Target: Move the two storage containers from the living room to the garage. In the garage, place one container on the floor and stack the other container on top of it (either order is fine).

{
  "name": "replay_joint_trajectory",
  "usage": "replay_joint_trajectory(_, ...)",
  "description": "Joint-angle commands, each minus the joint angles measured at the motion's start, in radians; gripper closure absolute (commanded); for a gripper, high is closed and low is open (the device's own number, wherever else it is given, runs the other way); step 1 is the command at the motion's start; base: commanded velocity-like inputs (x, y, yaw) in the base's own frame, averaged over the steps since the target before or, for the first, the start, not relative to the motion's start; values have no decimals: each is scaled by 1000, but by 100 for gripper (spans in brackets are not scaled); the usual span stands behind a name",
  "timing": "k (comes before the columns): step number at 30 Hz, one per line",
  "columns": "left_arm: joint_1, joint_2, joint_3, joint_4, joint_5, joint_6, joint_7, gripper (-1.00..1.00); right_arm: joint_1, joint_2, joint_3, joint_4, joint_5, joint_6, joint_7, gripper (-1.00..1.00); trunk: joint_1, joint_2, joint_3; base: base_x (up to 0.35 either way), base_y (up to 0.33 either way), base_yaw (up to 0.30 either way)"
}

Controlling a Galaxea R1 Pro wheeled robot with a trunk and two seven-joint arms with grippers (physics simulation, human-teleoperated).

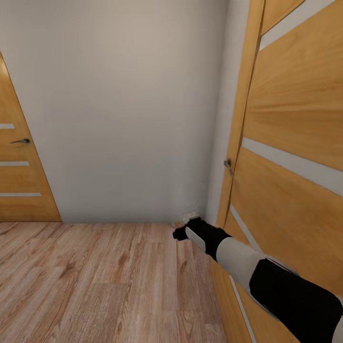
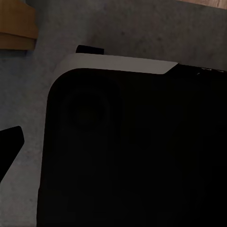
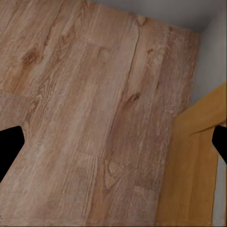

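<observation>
- Step in hand, as judged: transit. You are in a hallway corner, grey concrete floor underfoot, wood planks ahead, not at a bin.
- Right end effector (image 1: 180, 233): extended forward and low, just beside the open door (image 1: 290, 190) on its right, close to the white wall (image 1: 124, 109) ahead. In the right wrist view two dark fingertips (image 3: 9, 146) sit at opposite edges with only planks between them, so the jaws stand wide apart and carry nothing.
- Left end effector: the left wrist view looks at a dark robot body panel (image 2: 132, 151) with grey speckled surface beyond; one finger tip (image 2: 9, 142) at the edge. You cannot tell its state from this.
- Bins: neither is in sight, and the right end effector is empty.
- A second door (image 1: 19, 166), closed, stands far to the left of the right end effector.
- Next move calls for, as judged: keep the right arm off the door edge and latch (image 1: 228, 165), then turn the base toward a passable doorway.
</observation>
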Motion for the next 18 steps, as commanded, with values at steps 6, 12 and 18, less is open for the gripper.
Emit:
replay_joint_trajectory(6, 0, 0, 3, 0, 8, -3, -2, -100, 130, 0, 9, 20, -5, -42, -8, -100, 0, -1, -1, 0, 0, 0)
replay_joint_trajectory(12, 0, 0, 3, 0, 9, -3, -2, -100, 241, 0, 10, 66, 3, -93, -9, -100, 0, -1, -1, 0, 0, 0)
replay_joint_trajectory(18, 0, 0, 4, 0, 9, -3, -2, -100, 352, 0, 10, 159, 81, -173, -8, -100, 0, -1, -1, 0, 0, 0)
